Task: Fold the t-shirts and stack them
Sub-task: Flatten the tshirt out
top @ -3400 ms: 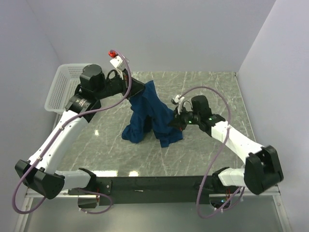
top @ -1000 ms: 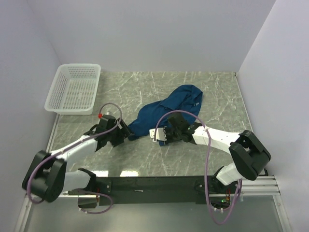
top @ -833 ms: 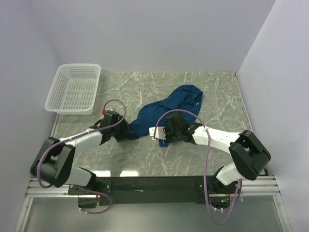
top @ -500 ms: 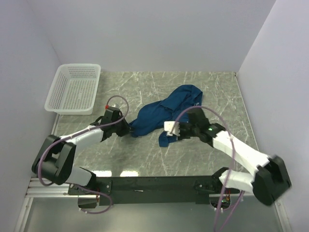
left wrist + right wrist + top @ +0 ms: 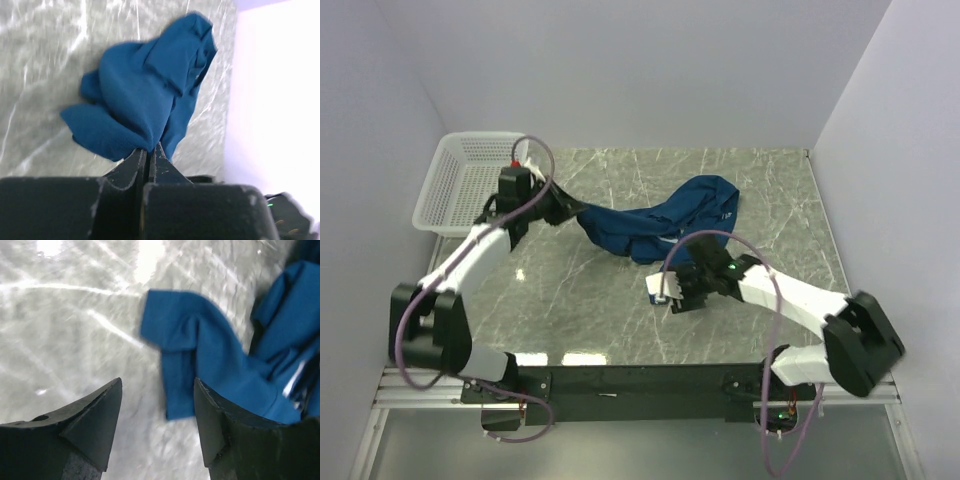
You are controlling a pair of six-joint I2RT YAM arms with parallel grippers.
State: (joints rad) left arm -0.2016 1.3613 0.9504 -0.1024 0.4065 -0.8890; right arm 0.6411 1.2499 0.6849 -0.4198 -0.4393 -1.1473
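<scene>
The dark blue t-shirt [image 5: 660, 218] lay bunched in a long, crumpled band across the middle of the table, its wider end toward the far right. Its left end was caught in my left gripper [image 5: 570, 212]. In the left wrist view my fingers [image 5: 126, 167] were pressed together with a fold of the cloth nipped between their tips. That end was lifted clear of the surface.

My right gripper [image 5: 682, 290] hung low on the near side of the shirt with its jaws apart and nothing between them. Under it was only bare stone, and a loose flap of blue lay just ahead of the tips.

The table [image 5: 570, 300] was grey-green with pale marble veins and glossy patches of reflected light. A white mesh basket [image 5: 438, 195] sat at its far left corner, just behind my left arm. Plain pale walls [image 5: 640, 70] closed in the back and both sides.
</scene>
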